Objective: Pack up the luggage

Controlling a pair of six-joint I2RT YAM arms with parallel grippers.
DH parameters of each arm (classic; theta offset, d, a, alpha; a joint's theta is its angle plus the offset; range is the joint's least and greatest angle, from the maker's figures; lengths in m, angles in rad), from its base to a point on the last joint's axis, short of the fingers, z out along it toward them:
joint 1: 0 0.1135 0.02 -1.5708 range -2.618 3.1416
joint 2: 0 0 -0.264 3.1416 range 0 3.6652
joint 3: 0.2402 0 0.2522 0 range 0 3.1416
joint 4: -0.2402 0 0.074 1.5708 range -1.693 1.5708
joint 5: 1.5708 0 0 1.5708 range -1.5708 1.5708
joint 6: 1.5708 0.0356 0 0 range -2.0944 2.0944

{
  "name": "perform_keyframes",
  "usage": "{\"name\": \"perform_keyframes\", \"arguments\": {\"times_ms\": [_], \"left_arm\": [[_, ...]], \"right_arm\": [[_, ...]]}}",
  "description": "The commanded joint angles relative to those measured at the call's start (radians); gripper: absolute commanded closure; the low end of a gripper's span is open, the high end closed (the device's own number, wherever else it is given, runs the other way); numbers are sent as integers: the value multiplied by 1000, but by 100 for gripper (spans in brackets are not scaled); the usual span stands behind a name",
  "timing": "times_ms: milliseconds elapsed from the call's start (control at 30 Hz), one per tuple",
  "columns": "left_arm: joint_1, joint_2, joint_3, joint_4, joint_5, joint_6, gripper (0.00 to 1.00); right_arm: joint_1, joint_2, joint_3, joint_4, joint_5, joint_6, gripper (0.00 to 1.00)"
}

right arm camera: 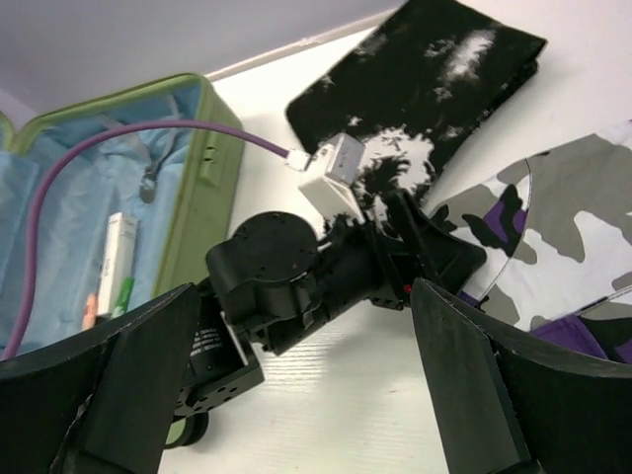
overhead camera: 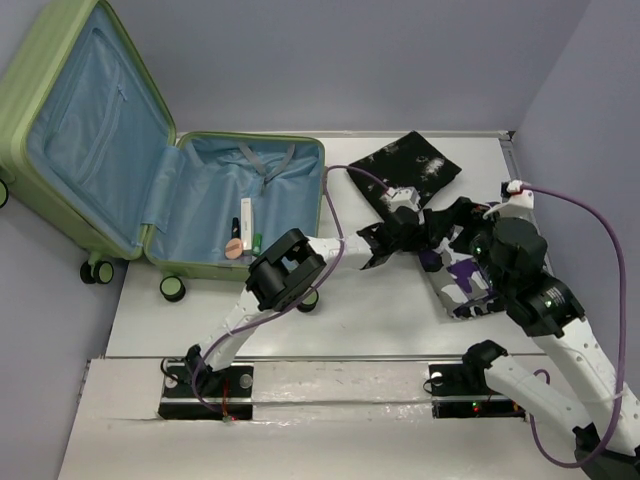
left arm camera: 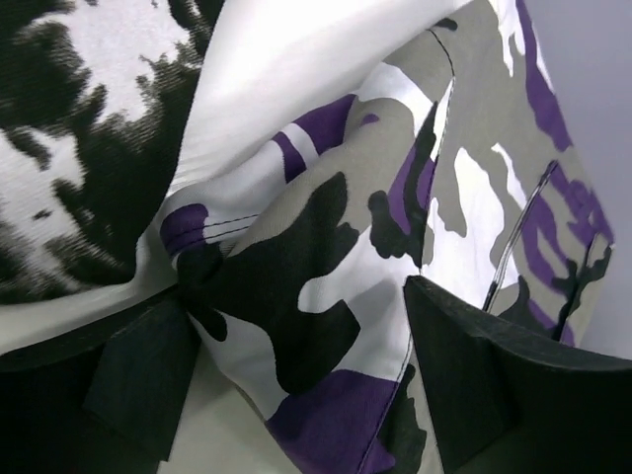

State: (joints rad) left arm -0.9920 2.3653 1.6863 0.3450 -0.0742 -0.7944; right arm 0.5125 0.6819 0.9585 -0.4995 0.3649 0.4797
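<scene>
1 tube (overhead camera: 246, 214) in luggage (overhead camera: 88, 120), txt illegible.

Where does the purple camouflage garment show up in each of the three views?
Top external: the purple camouflage garment lies right of centre, partly hidden.
Left wrist: the garment fills the centre and right, close up.
Right wrist: the garment is at the right edge.
Shared landmark: the black-and-white cloth next to it, at upper left in the left wrist view and at the top in the right wrist view.

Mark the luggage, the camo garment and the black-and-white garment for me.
luggage (overhead camera: 205, 185): top view, bare blue lining.
camo garment (left arm camera: 336, 247): left wrist view, its middle.
black-and-white garment (overhead camera: 415, 160): top view, its centre.
</scene>
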Motion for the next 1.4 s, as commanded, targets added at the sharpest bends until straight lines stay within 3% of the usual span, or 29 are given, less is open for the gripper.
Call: {"name": "perform_keyframes", "arguments": {"times_ms": [0,33,100,167,333,500,633,733,900,1100,1367], "left_arm": [[-8,49,-6,61,45,-65,30],[-8,49,-22,61,44,-68,31],[-7,5,-83,126,39,-65,79],[-5,-37,-144,155,27,-58,94],[-2,-214,-460,314,-4,-45,94],[-5,-412,-741,413,-87,-57,94],[6,-553,-931,430,-160,-55,94],[23,-621,-1016,430,-203,-57,94],[75,-699,-1122,463,-230,-74,94],[133,-817,-1249,514,-268,-91,94],[135,-827,-1218,528,-240,-62,94]], "right_arm": [[6,7,-44,38,115,52,7],[6,7,-56,42,137,60,7],[-5,34,-86,47,175,80,7],[-46,59,-106,47,171,92,7],[-227,97,-147,47,103,108,6],[-562,128,-202,45,-123,93,4],[-684,146,-266,30,-234,96,2],[-684,160,-283,-30,-248,125,0],[-684,179,-339,-111,-453,206,0],[-684,189,-281,-217,-468,195,0],[-684,248,-296,-247,-575,163,0]]}}
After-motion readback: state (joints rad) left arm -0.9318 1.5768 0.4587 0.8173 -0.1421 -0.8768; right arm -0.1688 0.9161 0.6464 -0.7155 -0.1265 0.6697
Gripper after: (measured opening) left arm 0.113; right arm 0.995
